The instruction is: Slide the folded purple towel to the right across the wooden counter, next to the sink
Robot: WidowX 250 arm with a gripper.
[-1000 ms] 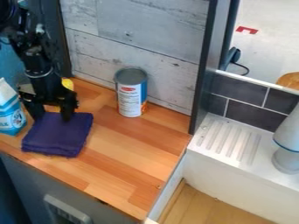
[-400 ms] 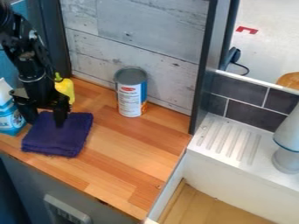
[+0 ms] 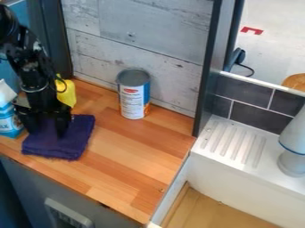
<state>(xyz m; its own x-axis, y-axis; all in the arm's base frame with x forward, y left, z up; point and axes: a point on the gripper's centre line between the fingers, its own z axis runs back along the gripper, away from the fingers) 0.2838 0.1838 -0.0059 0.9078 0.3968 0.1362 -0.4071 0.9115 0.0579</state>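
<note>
Gripper low over the folded cloth, fingers spread

The step in hand looks like settling onto the purple cloth (image 3: 68,147), which lies folded near the left end of the worktop (image 3: 131,156). The gripper (image 3: 46,129) is spread, its fingers pointing down at the cloth's back part, and nothing appears pinched between them. Judging from that, the next move calls for seating both fingertips in the fabric before closing (a thick fold could slip if only its top were caught). The blue-and-white carton (image 3: 8,122) sits close on the left, so sideways room is tight.

Compared with the earlier frames, the gripper has come down and shifted slightly left since the first, baring more of the yellow bottle (image 3: 67,93) behind it. The cloth and the can (image 3: 133,98) have kept their places.
</note>
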